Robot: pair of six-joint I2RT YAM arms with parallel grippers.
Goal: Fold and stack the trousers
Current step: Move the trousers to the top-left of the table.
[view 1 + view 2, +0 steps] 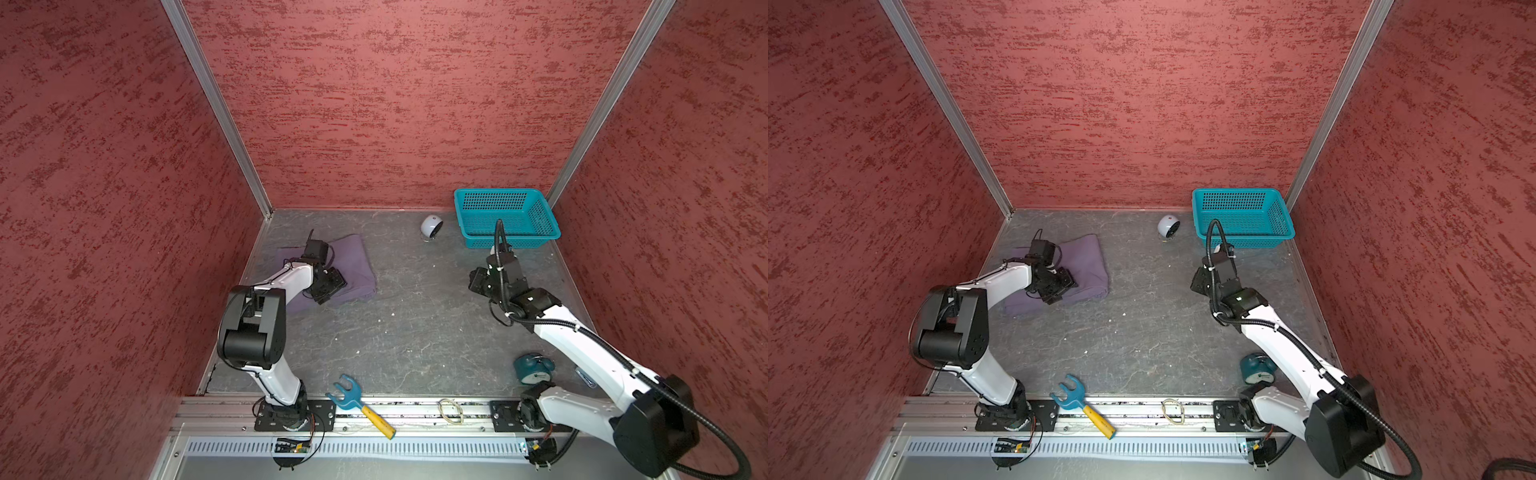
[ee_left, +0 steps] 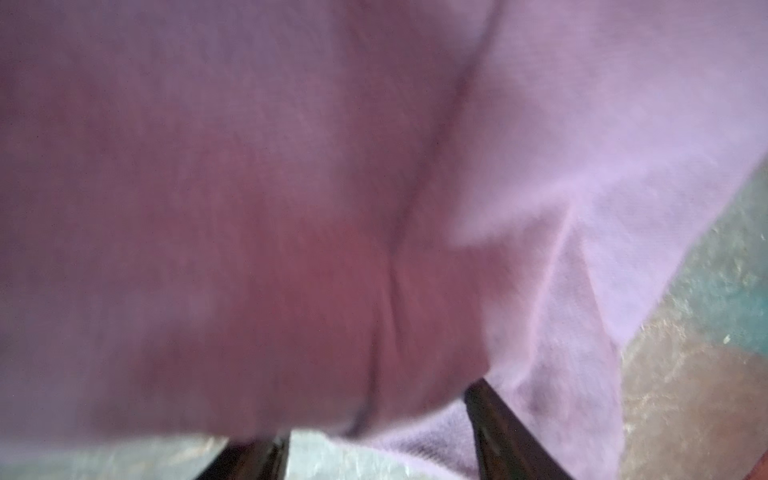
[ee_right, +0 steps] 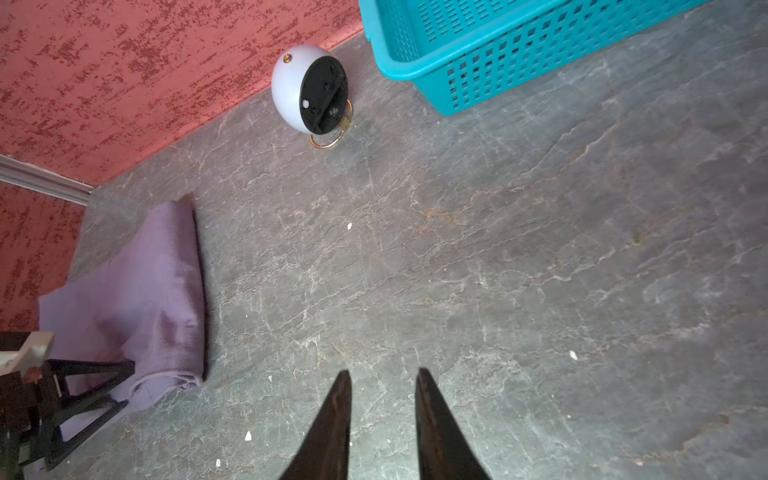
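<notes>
The trousers (image 1: 353, 266) (image 1: 1088, 262) lie folded into a flat purple bundle at the back left of the table, near the left wall. My left gripper (image 1: 323, 296) (image 1: 1057, 293) is down at the bundle's near edge. In the left wrist view the trousers (image 2: 291, 208) fill the frame, and the left gripper (image 2: 378, 415) stands open with its fingers wide apart around the cloth edge. My right gripper (image 1: 478, 280) (image 3: 382, 374) hovers open over bare table right of centre, holding nothing. From there the trousers (image 3: 158, 282) show off to the side.
A teal basket (image 1: 511, 241) (image 3: 478, 83) stands at the back right corner, with a white round clock (image 1: 431, 226) beside it. A teal clock (image 1: 533, 368) sits by the right arm's base. A blue-and-yellow toy fork (image 1: 361, 405) and a rubber band (image 1: 452, 410) lie on the front rail.
</notes>
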